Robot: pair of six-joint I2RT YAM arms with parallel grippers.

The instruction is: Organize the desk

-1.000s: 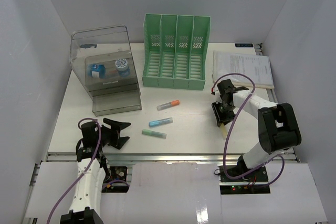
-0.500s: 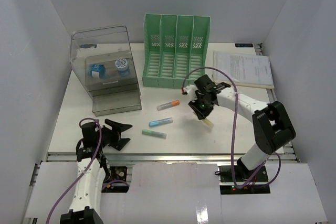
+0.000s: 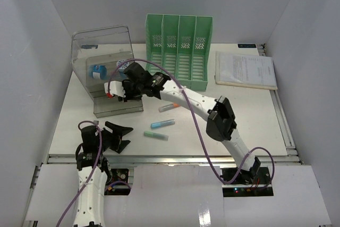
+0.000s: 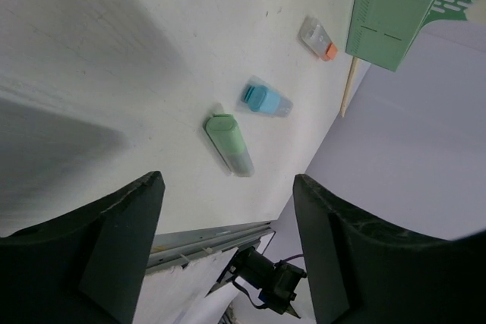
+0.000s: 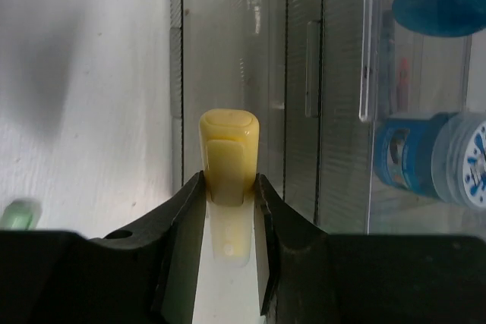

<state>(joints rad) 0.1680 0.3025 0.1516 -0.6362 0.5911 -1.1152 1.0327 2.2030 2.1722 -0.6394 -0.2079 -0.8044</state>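
Note:
The white desk (image 3: 212, 126) holds an orange-capped marker (image 3: 170, 106), a blue marker (image 3: 162, 124) and a green marker (image 3: 155, 135) near its middle. My right gripper (image 3: 123, 90) reaches across to the front of the clear drawer box (image 3: 106, 73). It is shut on a yellow highlighter (image 5: 227, 149), cap pointing at the box's drawers (image 5: 304, 73). My left gripper (image 3: 119, 134) is open and empty at the near left, with the green marker (image 4: 228, 144), blue marker (image 4: 265, 102) and orange-capped marker (image 4: 317, 38) lying ahead of it.
A green slotted file rack (image 3: 178, 51) stands at the back middle. A stack of papers (image 3: 245, 70) lies at the back right. Blue round items (image 5: 433, 165) sit inside the clear box. A silver rail (image 3: 170, 158) runs along the near edge.

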